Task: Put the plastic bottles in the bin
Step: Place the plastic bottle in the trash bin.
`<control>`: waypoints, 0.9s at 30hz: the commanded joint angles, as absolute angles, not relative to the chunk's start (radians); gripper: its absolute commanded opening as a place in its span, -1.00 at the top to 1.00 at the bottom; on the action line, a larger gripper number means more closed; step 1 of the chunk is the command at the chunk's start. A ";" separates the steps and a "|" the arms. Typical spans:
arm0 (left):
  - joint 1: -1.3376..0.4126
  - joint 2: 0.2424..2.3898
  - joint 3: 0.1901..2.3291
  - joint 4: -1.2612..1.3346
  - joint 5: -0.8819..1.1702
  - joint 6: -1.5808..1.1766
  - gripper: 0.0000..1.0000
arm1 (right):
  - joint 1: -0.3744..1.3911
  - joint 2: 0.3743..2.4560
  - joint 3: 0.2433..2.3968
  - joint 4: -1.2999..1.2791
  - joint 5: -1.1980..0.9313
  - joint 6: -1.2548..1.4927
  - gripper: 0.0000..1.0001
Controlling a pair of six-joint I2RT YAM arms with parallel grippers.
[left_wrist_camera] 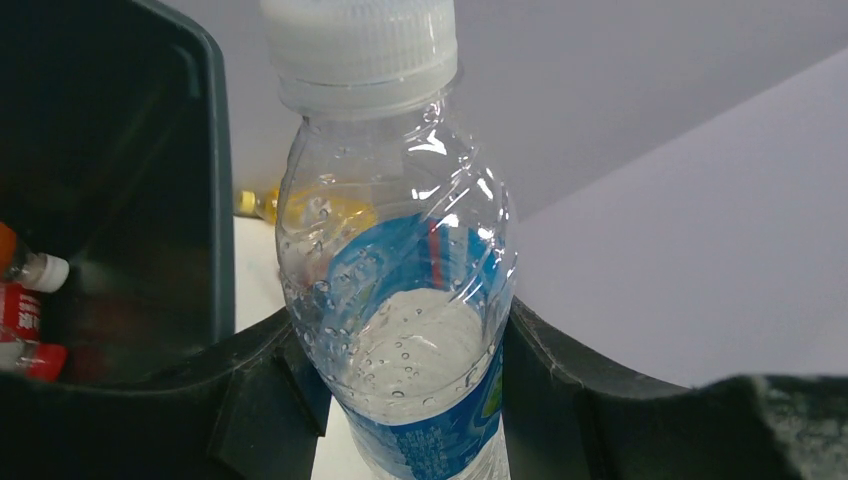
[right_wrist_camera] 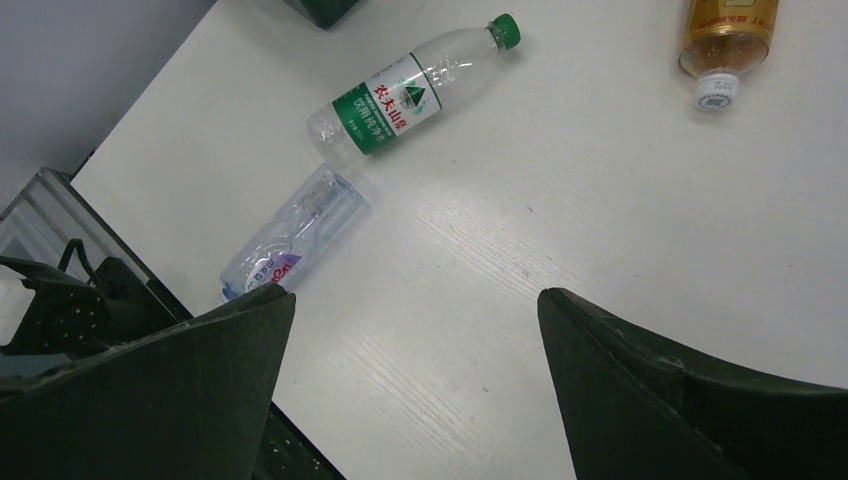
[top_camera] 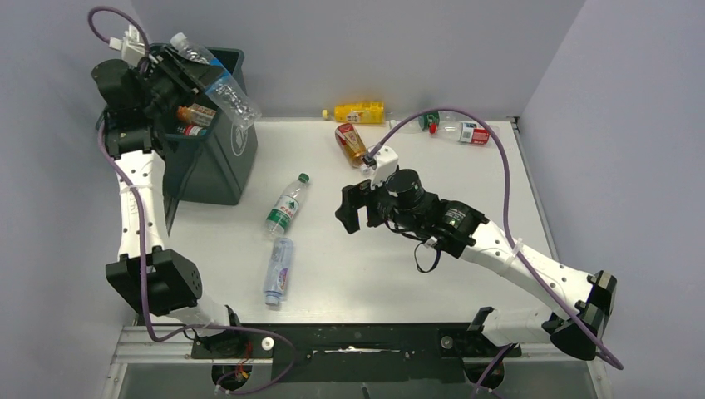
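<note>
My left gripper (top_camera: 189, 71) (left_wrist_camera: 400, 400) is shut on a clear plastic bottle (top_camera: 223, 90) (left_wrist_camera: 395, 280) with a blue label and a white cap, held tilted over the dark green bin (top_camera: 218, 170) (left_wrist_camera: 130, 200). Red-labelled bottles (top_camera: 194, 116) (left_wrist_camera: 25, 310) lie inside the bin. My right gripper (top_camera: 353, 208) (right_wrist_camera: 415, 310) hangs open above the middle of the table, with nothing between its fingers. To its left on the table lie a green-labelled bottle (top_camera: 287, 204) (right_wrist_camera: 400, 95) and a clear bottle (top_camera: 278, 270) (right_wrist_camera: 295, 230).
At the back of the table lie a yellow bottle (top_camera: 359, 111), an amber bottle (top_camera: 352, 143) (right_wrist_camera: 728, 40) and a clear red-labelled bottle (top_camera: 461, 130). Walls close in the table at the back and on both sides.
</note>
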State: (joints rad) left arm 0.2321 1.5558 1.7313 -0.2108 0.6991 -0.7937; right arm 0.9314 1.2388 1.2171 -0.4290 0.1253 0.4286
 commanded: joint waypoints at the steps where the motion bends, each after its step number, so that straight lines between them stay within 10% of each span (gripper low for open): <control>1: 0.303 1.586 1.828 -0.060 0.767 -0.878 -0.02 | 0.939 1.229 1.227 -0.417 0.143 0.443 -0.96; 17: 0.427 1.736 2.085 -0.186 0.613 -0.628 -0.07 | 0.879 1.241 1.309 -0.515 0.117 0.441 -0.96; 27: 0.392 1.739 1.991 -0.232 0.369 -0.414 -0.09 | 0.516 1.330 1.367 -0.507 -0.026 0.480 -0.96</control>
